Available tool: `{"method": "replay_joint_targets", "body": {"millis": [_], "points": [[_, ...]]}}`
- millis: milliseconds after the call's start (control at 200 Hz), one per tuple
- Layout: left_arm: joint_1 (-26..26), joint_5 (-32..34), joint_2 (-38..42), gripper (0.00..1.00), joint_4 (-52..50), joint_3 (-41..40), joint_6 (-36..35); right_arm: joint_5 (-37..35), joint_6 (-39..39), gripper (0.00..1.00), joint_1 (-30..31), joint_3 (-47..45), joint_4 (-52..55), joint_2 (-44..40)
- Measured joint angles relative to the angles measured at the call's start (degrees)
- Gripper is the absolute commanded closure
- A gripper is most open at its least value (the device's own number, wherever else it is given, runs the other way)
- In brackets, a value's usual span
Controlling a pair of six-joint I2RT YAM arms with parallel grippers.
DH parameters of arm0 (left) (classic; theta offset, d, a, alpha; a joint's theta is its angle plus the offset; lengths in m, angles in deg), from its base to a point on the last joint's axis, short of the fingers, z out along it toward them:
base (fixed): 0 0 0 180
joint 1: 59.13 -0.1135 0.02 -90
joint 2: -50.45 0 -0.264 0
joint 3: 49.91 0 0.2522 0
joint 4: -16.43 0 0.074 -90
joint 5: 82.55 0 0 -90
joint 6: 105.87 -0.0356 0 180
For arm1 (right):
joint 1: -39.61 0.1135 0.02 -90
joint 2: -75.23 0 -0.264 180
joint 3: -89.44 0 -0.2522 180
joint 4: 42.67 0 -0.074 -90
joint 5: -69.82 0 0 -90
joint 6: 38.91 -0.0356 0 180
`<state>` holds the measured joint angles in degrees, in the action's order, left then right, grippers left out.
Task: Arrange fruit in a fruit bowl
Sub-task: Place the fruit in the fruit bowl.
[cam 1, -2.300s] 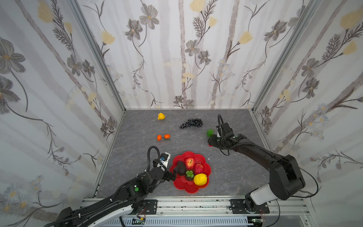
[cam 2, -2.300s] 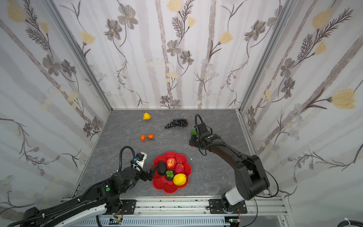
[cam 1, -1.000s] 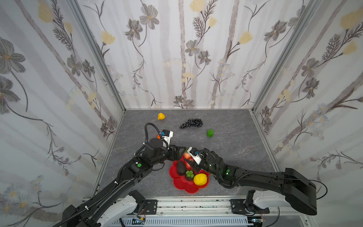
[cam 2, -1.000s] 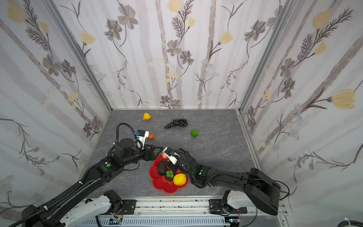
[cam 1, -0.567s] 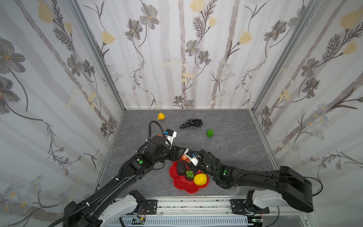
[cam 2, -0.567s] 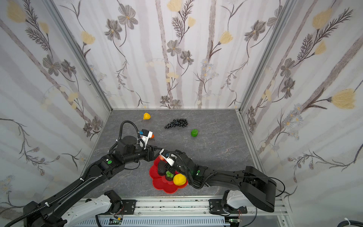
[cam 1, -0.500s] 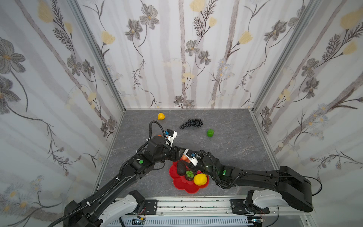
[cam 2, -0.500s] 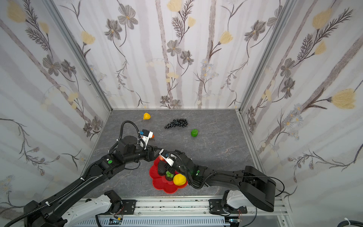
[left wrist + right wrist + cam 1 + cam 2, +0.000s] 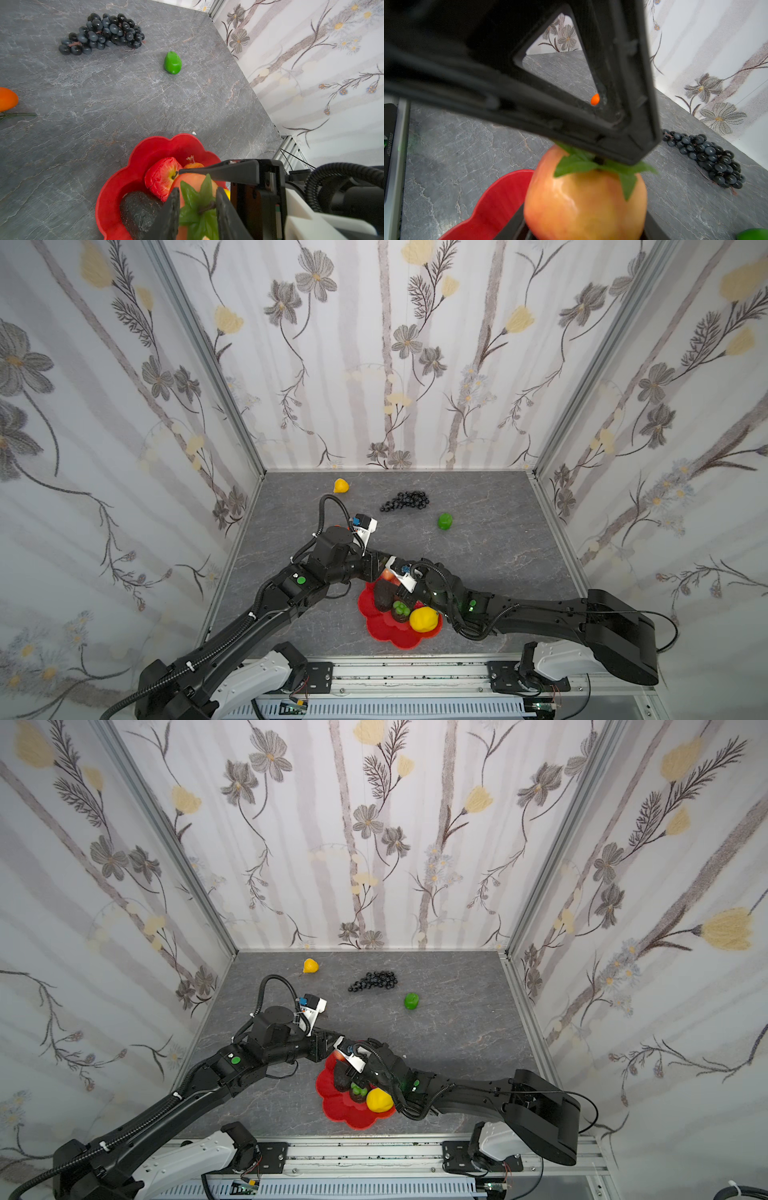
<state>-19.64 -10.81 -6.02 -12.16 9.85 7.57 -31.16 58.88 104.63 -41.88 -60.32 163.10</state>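
Left wrist view shows the left gripper [image 9: 196, 194], wide a moment ago, now narrow and pinching the leafy top of the peach [image 9: 583, 197]. The right gripper [image 9: 583, 224] also holds the peach by its sides just above the fruit bowl [image 9: 116, 187], so I think the peach is being passed over or steadied to go in. Inside the bowl I count one red apple [image 9: 160, 176], one red pomegranate, one black avocado [image 9: 139, 212], one yellow lemon [image 9: 424, 619] and one small green bunch [image 9: 400, 606]; outside the bowl, well apart from it, lie one bunch of grapes [image 9: 101, 33], one green fruit [image 9: 172, 62], one yellow pear [image 9: 340, 486] and one little orange [image 9: 7, 98] that I can see.
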Motion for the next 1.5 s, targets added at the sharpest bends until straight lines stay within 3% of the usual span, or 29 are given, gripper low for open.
{"method": "replay_joint_targets", "body": {"millis": [555, 959, 1054, 1119, 1234, 1499], "points": [[0.2, -0.42, -0.22, 0.91, 0.04, -0.26, -0.52, -1.95, 0.9, 0.47, 0.76, 0.0, 0.26, 0.28], [0.28, -0.15, 0.9, 0.97, 0.92, -1.6, -0.52, -2.89, 0.87, 0.44, 1.16, 0.02, 0.39, 0.35], [0.28, 0.2, 1.46, 0.97, 1.29, -1.9, -0.26, -3.1, 0.85, 0.36, 1.2, 0.02, 0.57, -0.07], [0.28, 1.09, 1.77, 0.98, 1.29, -1.97, 0.11, -3.76, 0.55, 0.21, 1.18, 0.02, 0.87, -0.87], [0.28, 2.01, 2.34, 0.99, 0.39, -2.19, 0.72, -5.53, -0.55, 0.02, 1.11, 0.11, 1.92, -3.54], [1.27, 8.35, 5.35, 1.0, -1.42, -4.07, 4.55, -7.67, -1.79, 0.01, 0.79, -5.07, 7.63, -14.69]]}}
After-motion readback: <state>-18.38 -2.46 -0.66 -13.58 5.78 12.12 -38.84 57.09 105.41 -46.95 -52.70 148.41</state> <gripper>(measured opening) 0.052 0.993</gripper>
